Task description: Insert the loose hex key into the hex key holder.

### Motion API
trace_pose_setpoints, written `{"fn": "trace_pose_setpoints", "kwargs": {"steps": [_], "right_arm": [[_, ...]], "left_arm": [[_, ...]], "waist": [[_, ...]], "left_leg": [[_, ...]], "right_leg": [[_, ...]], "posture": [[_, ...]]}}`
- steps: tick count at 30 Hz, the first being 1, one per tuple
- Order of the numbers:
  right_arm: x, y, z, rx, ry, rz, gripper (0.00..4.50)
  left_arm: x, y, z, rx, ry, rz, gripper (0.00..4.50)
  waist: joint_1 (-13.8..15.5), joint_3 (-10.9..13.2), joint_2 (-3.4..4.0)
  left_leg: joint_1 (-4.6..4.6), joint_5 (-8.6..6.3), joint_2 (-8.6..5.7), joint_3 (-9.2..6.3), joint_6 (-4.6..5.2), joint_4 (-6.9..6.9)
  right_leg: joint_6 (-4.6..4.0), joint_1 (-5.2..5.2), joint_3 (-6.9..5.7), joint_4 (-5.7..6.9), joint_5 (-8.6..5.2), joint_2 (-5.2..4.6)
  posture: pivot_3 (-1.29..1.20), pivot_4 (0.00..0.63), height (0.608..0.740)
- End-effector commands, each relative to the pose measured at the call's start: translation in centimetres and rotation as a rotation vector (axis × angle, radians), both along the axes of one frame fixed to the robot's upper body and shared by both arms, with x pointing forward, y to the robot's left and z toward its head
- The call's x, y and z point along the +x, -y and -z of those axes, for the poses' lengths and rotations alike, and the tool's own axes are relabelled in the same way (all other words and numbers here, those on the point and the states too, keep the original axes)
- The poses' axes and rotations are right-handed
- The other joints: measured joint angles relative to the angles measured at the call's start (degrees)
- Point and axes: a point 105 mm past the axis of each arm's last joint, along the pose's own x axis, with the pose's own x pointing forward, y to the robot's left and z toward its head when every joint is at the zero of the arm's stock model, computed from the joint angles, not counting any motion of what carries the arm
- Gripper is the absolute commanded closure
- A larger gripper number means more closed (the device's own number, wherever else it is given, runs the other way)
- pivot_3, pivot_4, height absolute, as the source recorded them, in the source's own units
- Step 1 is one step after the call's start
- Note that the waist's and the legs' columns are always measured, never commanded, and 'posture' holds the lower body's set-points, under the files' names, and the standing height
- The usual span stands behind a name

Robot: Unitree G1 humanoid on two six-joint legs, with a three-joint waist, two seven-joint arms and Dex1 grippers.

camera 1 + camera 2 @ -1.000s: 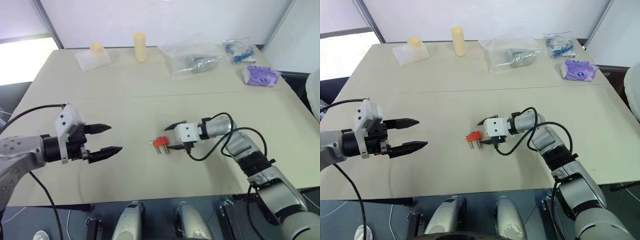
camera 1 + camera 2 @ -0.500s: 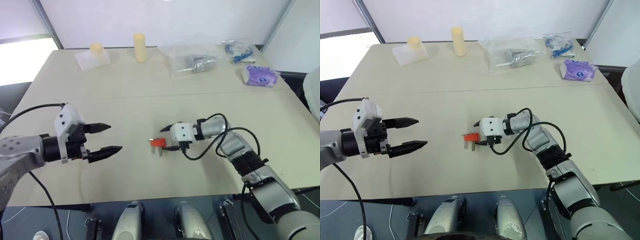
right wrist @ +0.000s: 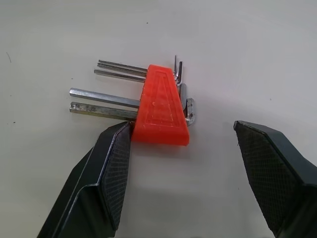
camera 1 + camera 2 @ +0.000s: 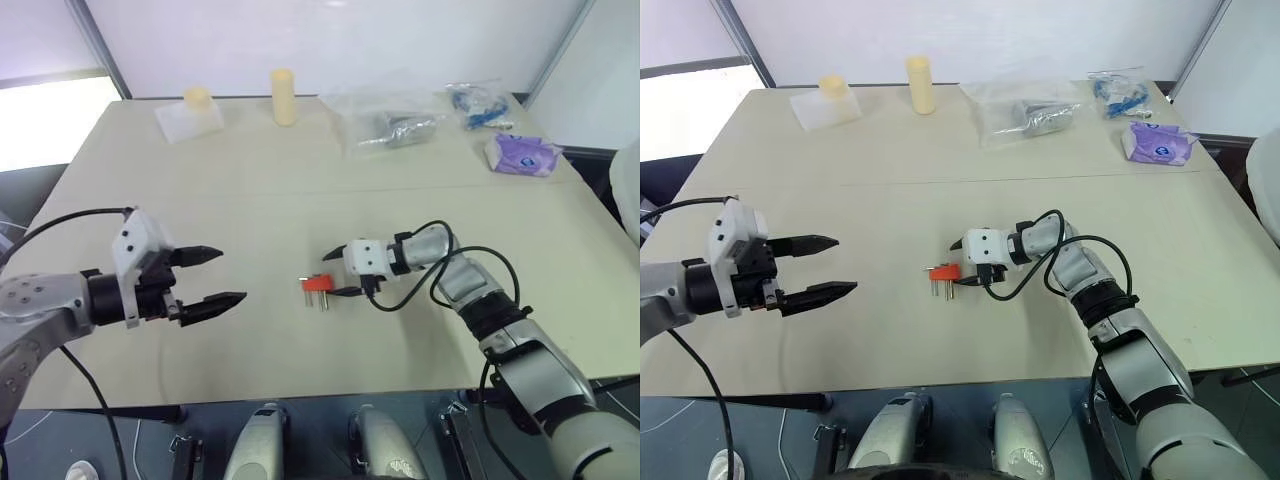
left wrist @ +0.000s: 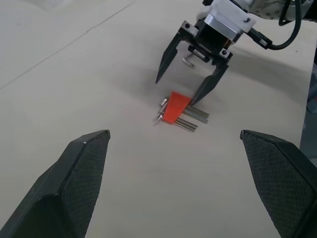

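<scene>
Your right gripper (image 3: 181, 163) stands wide, empty — one finger touching the holder (image 3: 161, 106) lying mid-table, at its 3 o'clock. Holder looks light, stiff, slippery; pinch the red body's flat sides. Loose key — can't pick it out.

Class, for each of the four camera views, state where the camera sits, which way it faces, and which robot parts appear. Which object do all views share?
Left eye and right eye views: head, facing forward and down over the table; both arms show.
Left wrist view: along the open left tool, facing the right tool.
Right wrist view: along the open right tool, facing down at the tabletop.
Shared: the hex key holder.
</scene>
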Motion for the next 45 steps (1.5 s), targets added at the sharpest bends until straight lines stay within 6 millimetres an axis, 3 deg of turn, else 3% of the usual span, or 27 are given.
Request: {"fn": "trace_pose_setpoints", "kwargs": {"steps": [1,3,4,5,11,16,20,23,28,32,37,45], "right_arm": [[-0.3,1.4,2.5,-0.093,-0.075,0.030,1.66],[-0.4,1.4,2.6,-0.100,-0.078,0.024,2.40],[-0.5,1.4,2.7,-0.103,-0.078,0.022,3.06],[-0.5,1.4,2.8,-0.107,-0.081,0.019,3.43],[-0.6,1.4,3.2,-0.123,-0.079,0.015,3.45],[-0.1,1.3,1.7,-0.067,0.010,0.032,3.45],[0.8,0.5,-3.0,0.094,0.309,0.083,3.45],[0.2,0.0,-6.8,0.176,0.606,0.068,3.45],[-1.4,-0.8,-9.8,0.209,0.941,-0.026,3.45],[-2.3,-1.3,-11.8,0.245,1.166,-0.078,3.45],[-2.5,-1.8,-12.7,0.275,1.277,-0.116,3.45],[-2.9,-2.4,-14.3,0.336,1.360,-0.122,3.45]], "left_arm": [[-0.1,0.3,-0.8,0.011,0.050,0.012,0.00],[-0.1,0.3,-0.8,0.012,0.052,0.012,0.00],[-0.1,0.3,-0.8,0.012,0.053,0.012,0.00],[0.0,0.2,-0.8,0.013,0.054,0.011,0.00],[0.1,-0.1,-0.7,0.016,0.058,0.002,0.00],[0.3,-0.2,-0.5,0.012,0.057,-0.001,0.00],[1.0,0.1,0.0,-0.039,0.035,0.010,0.00],[2.0,0.7,0.1,-0.104,0.012,0.038,0.00],[3.8,2.0,-1.1,-0.195,-0.013,0.106,0.00],[5.3,3.1,-3.3,-0.273,-0.010,0.162,0.00],[6.4,4.4,-5.6,-0.344,-0.010,0.226,0.00],[6.8,5.3,-5.3,-0.341,-0.034,0.258,0.00]], "waist": [[0.01,0.00,0.00],[-0.08,-0.01,-0.01],[-0.10,-0.01,-0.01],[-0.11,-0.01,-0.01],[-0.10,-0.04,-0.02],[-0.13,-0.04,-0.03],[0.07,-0.03,-0.02],[0.15,0.02,0.01],[-0.10,0.03,-0.05],[-0.20,0.04,-0.06],[-0.19,0.05,-0.08],[-0.30,0.05,-0.08]], "left_leg": [[0.00,0.00,0.00,0.00,0.00,0.00],[0.01,0.00,0.00,0.00,0.00,0.00],[0.03,0.00,0.00,0.00,0.00,0.00],[0.04,0.00,0.00,0.01,0.00,0.00],[0.08,0.01,0.00,0.01,-0.01,0.00],[0.09,0.01,0.01,0.01,-0.01,-0.01],[0.04,0.01,0.01,0.01,-0.01,-0.01],[-0.19,0.02,-0.02,0.01,-0.04,0.02],[-0.26,0.03,-0.03,0.04,-0.06,-0.08],[-0.28,0.04,-0.03,0.03,-0.06,-0.08],[-0.28,0.05,-0.08,0.06,-0.07,-0.05],[-0.28,0.05,-0.05,0.03,-0.07,-0.07]], "right_leg": [[0.00,0.00,0.00,0.00,0.00,0.00],[0.00,0.00,0.00,0.00,0.00,0.00],[0.00,0.01,0.00,0.00,0.00,0.00],[-0.01,0.02,0.00,0.00,0.00,0.00],[-0.03,0.05,0.01,0.00,-0.01,0.00],[-0.12,0.05,0.01,0.00,-0.06,-0.01],[-0.12,0.00,0.01,0.01,-0.06,-0.01],[0.00,-0.23,0.01,0.02,0.01,-0.01],[0.03,-0.35,0.02,0.02,0.02,0.03],[0.04,-0.38,0.01,0.04,0.02,0.09],[0.04,-0.36,0.01,0.05,0.02,0.09],[0.05,-0.37,0.03,0.05,0.02,0.09]], "posture": [[0.00,0.150,0.740],[0.00,0.150,0.740],[0.00,0.150,0.740],[0.00,0.150,0.740],[0.00,0.150,0.740],[0.00,0.150,0.740],[0.00,0.150,0.740],[0.00,0.150,0.740],[0.00,0.150,0.740],[0.00,0.150,0.740],[0.00,0.150,0.740],[0.00,0.150,0.740]]}}
